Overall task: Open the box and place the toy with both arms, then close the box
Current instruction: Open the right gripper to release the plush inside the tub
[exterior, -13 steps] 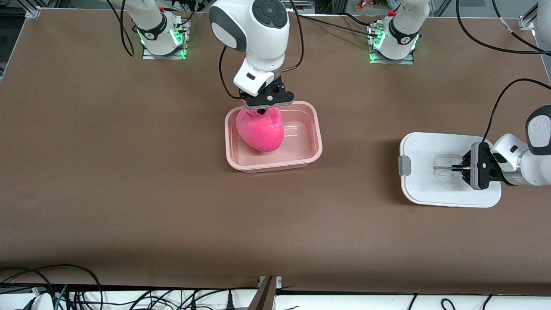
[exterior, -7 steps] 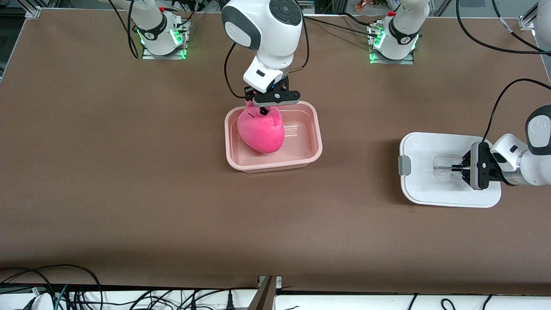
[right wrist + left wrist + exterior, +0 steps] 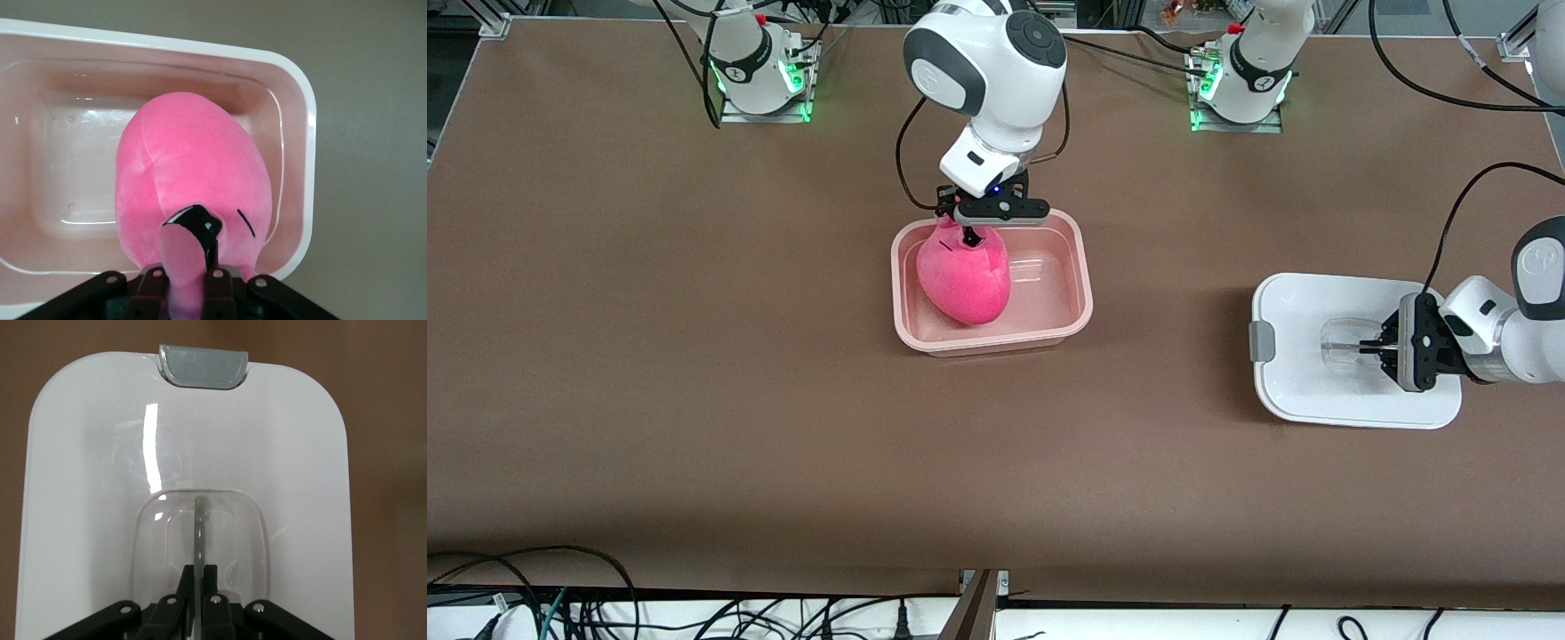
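Two grips matter here. Nearest the camera, at the left arm's end, the lid (image 3: 1352, 351) is held above the table, the left gripper (image 3: 1371, 349) pinched on its handle (image 3: 199, 550). Farther off, the toy (image 3: 963, 280) sits in the box (image 3: 1085, 298), the right gripper (image 3: 971, 238) clamped on its beak. Lifting without releasing would likely drag the toy out.

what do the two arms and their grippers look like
Both arms are glossy white with dark grey joint caps and black cables trailing off them. The right gripper and left gripper are black with two thin fingers and small silver screws. Green lights glow at both bases.
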Available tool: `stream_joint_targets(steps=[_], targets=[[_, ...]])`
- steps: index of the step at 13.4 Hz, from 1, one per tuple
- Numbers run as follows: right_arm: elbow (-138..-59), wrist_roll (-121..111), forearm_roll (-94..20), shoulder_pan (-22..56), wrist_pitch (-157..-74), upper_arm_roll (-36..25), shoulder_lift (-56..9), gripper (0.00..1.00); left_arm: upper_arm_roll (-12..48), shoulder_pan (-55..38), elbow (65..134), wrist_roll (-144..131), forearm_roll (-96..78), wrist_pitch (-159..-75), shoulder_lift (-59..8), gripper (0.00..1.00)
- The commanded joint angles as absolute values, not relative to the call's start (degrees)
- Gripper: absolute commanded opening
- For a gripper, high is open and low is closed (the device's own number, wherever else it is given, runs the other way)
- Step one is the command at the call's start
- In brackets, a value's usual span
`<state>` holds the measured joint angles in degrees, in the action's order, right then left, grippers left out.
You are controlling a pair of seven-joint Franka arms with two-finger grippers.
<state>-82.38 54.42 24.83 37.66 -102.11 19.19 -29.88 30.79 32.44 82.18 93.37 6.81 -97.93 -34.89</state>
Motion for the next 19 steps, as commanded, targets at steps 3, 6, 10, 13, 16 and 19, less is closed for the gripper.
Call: stream_joint_targets(steps=[3,6,10,13,16,19], targets=[[-79.3,58.9,25.7,38.3,-98.0,17.4,-31.0,0.12,31.1,32.5,82.4,95.5,7.6,-97.9,-34.2,0.00],[-75.6,60.7,25.7,38.4,-93.6,17.4,-33.1,0.12,31.0,32.3,82.8,95.4,7.6,-98.1,-34.3,0.00],[-73.0,64.1,25.6,38.9,-93.5,17.6,-35.4,0.12,31.0,32.6,82.9,95.5,7.6,-98.1,-34.3,0.00],[-68.4,67.2,25.7,41.0,-93.0,17.5,-39.3,0.12,31.1,32.6,82.9,95.5,7.6,-98.1,-34.3,0.00],[-66.4,71.2,25.6,41.9,-93.9,17.5,-41.7,0.13,31.1,32.6,82.9,95.5,7.6,-98.1,-34.4,0.00],[-64.1,77.1,25.7,43.3,-97.6,17.5,-44.6,0.99,31.0,32.6,83.0,95.5,7.6,-98.1,-34.4,0.00]])
